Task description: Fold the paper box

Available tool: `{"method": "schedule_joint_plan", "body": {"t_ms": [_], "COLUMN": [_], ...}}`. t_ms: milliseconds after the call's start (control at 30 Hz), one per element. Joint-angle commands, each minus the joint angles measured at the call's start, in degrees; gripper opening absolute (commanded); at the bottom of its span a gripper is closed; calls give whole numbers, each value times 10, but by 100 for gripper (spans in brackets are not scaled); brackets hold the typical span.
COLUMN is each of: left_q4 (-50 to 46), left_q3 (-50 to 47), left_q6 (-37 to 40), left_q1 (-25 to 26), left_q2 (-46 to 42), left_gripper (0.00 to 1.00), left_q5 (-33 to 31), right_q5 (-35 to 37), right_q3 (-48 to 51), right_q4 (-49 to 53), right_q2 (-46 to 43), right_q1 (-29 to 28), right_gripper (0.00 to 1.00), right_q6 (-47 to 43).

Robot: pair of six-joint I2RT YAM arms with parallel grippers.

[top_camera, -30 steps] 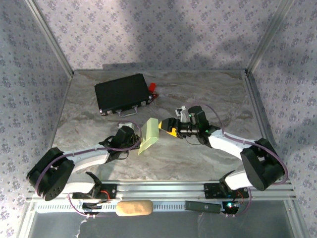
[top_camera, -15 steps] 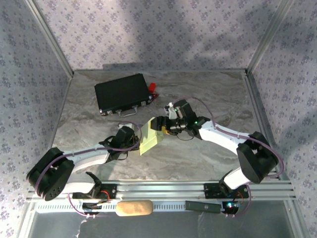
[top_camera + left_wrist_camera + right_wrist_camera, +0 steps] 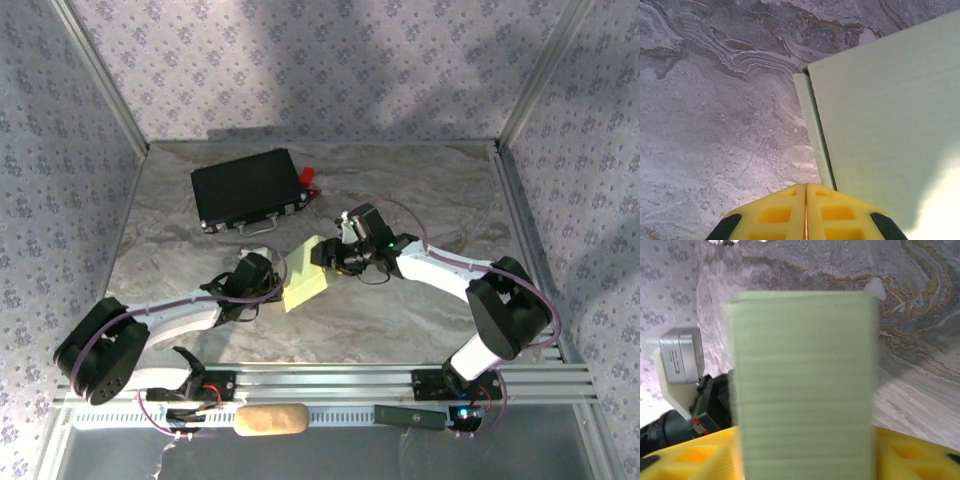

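Note:
The paper box [image 3: 305,273], a pale light-green flat rectangular box, sits tilted at the middle of the table between the two grippers. My right gripper [image 3: 327,258] holds it from the right. In the right wrist view the box [image 3: 802,385] is blurred and spans the whole gap between the two yellow fingers [image 3: 695,457] of the right gripper [image 3: 805,452]. My left gripper [image 3: 272,281] is at the box's left edge. In the left wrist view the left gripper [image 3: 806,189] is shut with nothing between its tips, and the box [image 3: 890,125] lies just to its right.
A black case [image 3: 246,188] with a metal handle [image 3: 258,229] lies at the back left, with a small red part [image 3: 308,175] at its right end. Metal frame posts and patterned walls enclose the table. A tan oblong object [image 3: 270,420] rests on the front rail.
The right arm has swung left and its gripper has closed in on the box. The box has tipped from standing nearly upright to leaning lower. The left arm has hardly moved.

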State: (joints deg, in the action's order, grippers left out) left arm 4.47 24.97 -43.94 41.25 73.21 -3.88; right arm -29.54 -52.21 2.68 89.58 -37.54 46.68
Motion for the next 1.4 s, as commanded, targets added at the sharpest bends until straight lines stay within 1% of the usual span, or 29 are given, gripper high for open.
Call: {"method": "schedule_joint_plan", "body": {"t_ms": [0,33,133,200,233,300,333,400,467,500,567,600,633,800,933,1167,1367], "left_q4": [-13,-17,-29,-44,-49,-41,-33,-12,-12,-10,-8,-12,-8,67,159,213,220], "left_q3": [13,11,-7,-14,-14,-13,-12,-11,-4,3,17,25,30,20,-3,7,-6], "left_q6": [7,3,-23,-41,-52,-77,-93,-142,-201,-226,-270,-298,-317,-424,-489,-551,-584], "left_q1": [1,1,1,-2,-8,-31,-45,-81,-113,-125,-138,-141,-141,-139,-133,-92,-80], "left_q2": [-26,-44,-133,-193,-213,-240,-242,-237,-223,-211,-188,-177,-168,-121,-89,-43,-34], "left_gripper": [11,15,34,47,50,57,60,65,76,77,80,85,88,89,89,88,84], "left_q5": [-7,-12,-36,-45,-40,-1,22,77,112,129,154,159,164,193,200,190,180], "right_q5": [-12,-15,-35,-48,-55,-73,-84,-108,-131,-142,-155,-159,-163,-163,-156,-140,-135], "right_q3": [12,17,41,61,66,73,76,83,89,90,92,91,92,105,110,120,124], "right_q4": [-16,-25,-59,-83,-87,-89,-90,-103,-104,-111,-110,-111,-110,-141,-149,-175,-197], "right_q2": [-4,-8,-25,-43,-49,-61,-65,-75,-82,-85,-91,-94,-97,-108,-111,-109,-105], "right_q1": [9,13,29,46,53,70,78,93,108,114,121,123,123,124,115,101,99], "right_gripper": [46,42,37,34,35,34,34,34,35,35,38,38,38,38,38,39,38], "right_q6": [28,40,90,141,166,217,241,294,337,354,377,386,393,437,450,471,482]}}
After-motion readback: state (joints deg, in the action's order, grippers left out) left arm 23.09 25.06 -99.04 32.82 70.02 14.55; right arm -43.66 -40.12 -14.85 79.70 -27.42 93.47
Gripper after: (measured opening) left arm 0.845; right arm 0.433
